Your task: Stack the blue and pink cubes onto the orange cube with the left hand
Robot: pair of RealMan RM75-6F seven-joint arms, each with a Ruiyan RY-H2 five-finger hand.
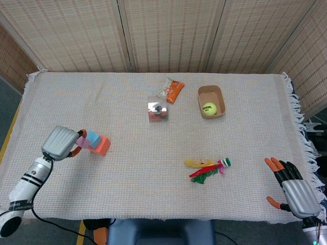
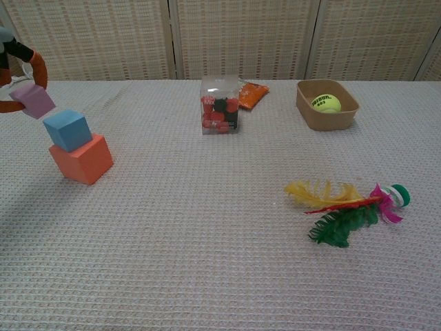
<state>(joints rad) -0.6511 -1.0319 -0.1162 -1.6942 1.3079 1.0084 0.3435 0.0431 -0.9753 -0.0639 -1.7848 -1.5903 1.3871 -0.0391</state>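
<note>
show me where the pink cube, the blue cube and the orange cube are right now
pink cube (image 2: 32, 101), chest view, its front face, pinched in the left hand.
blue cube (image 2: 67, 129), chest view, its front face.
orange cube (image 2: 82, 159), chest view, its front face, beneath the blue one.

A folding screen of pale woven-reed panels in light wooden frames (image 1: 168, 33) stands along the far edge of the table. The table is covered by a cream waffle-weave cloth with fringed side edges (image 1: 153, 194). Grey floor (image 1: 7, 99) shows past its left edge, lit evenly.

Dark print on the tennis ball (image 2: 325, 103), too small to read.
</note>
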